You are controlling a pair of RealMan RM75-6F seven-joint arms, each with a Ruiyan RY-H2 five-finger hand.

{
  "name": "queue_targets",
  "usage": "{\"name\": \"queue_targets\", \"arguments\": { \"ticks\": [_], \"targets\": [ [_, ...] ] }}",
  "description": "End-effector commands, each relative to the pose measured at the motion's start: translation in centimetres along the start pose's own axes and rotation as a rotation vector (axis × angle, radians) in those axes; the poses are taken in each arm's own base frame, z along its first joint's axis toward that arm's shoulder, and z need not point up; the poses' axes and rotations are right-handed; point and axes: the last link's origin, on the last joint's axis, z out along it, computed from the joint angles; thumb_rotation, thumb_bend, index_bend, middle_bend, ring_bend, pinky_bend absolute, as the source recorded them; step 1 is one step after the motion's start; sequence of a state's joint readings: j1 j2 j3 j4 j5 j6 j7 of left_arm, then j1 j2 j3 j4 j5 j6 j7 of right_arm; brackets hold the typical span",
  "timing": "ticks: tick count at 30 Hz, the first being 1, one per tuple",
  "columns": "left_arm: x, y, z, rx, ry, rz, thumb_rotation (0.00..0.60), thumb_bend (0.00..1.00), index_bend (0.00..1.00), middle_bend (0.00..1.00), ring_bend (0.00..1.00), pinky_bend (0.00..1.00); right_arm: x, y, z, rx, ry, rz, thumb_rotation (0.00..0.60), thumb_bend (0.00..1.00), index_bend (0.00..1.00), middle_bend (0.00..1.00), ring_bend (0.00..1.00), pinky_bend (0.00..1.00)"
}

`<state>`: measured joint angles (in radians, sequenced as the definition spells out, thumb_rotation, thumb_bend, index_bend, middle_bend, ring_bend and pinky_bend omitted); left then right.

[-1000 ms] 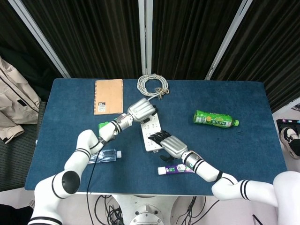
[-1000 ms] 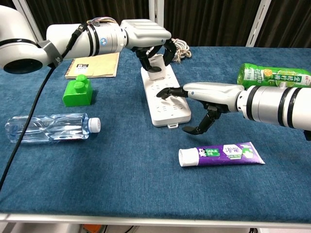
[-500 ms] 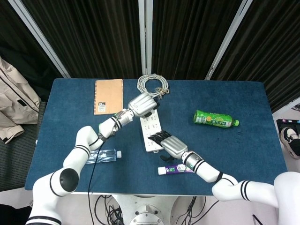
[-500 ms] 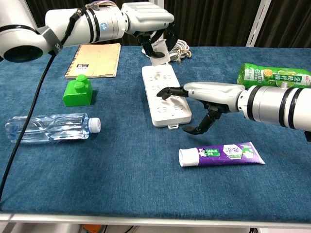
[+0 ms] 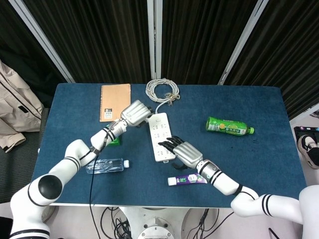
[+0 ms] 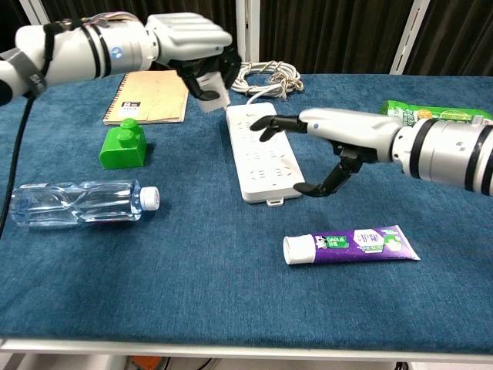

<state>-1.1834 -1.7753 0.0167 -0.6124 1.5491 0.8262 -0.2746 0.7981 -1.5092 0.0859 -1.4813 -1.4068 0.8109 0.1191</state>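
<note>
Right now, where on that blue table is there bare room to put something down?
Bare cloth lies along the near edge below the water bottle and toothpaste tube, and in the far right corner behind the green bottle. It is crowded in the middle, where the left hand, right hand, power strip, cable coil, notebook and green block cluster.

Blue table point(image 6: 192, 308) bears power strip point(image 6: 262, 158), toothpaste point(image 6: 350, 245), bottles point(image 6: 77, 204).

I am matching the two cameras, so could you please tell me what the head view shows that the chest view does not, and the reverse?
Only the head view shows the beige jacket and a shoe beside the table. Only the chest view shows the small white thing that the left hand holds, and the green block whole. Both share the power strip, right hand, water bottle, toothpaste tube, notebook and coiled cable.
</note>
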Motion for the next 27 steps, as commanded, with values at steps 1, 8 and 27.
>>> {"name": "queue_targets", "arguments": {
  "ticks": [1, 8, 27],
  "targets": [
    [-0.8, -1.4, -2.6, 0.091, -0.063, 0.006, 0.6, 0.45, 0.44, 0.53, 0.44, 0.66, 0.6, 0.1, -0.8, 0.002, 0.025, -0.002, 0.6, 0.25, 0.01, 0.11, 0.0, 0.0],
    [0.4, -2.0, -6.2, 0.203, -0.016, -0.09, 0.6, 0.14, 0.11, 0.19, 0.08, 0.2, 2.8, 1.0, -3.9, -0.023, 0.104, -0.037, 0.6, 0.21, 0.01, 0.1, 0.0, 0.0],
    [0.7, -7.2, -33.7, 0.756, 0.172, -0.196, 0.6, 0.11, 0.11, 0.16, 0.05, 0.09, 6.9, 6.4, -21.5, -0.419, 0.398, -0.239, 0.6, 0.26, 0.0, 0.08, 0.0, 0.0]
  ]
}}
